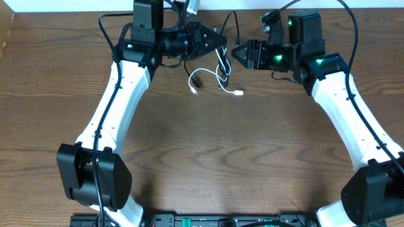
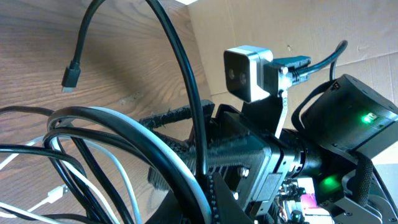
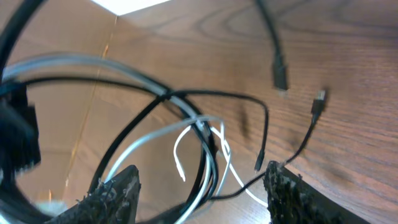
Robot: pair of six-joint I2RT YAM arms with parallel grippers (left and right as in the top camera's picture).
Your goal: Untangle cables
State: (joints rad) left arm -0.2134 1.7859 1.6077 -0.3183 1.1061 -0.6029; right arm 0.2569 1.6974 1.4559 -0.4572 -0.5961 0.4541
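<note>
Two arms reach from the near edge of the bench (image 1: pixel 208 151) toward its far edge. Short of their tips, the white cord (image 1: pixel 203 70) hangs above the wood, plug ends dangling. Beyond it, the cables (image 1: pixel 222 63) hang tangled between the tips, by the middle of the far edge. The left end effector (image 1: pixel 222 41) seems pinched shut on black strands, though its fingers are hidden. The right end effector (image 3: pixel 199 183) gapes wide, gripping nothing, with cords crossing its gap.
</note>
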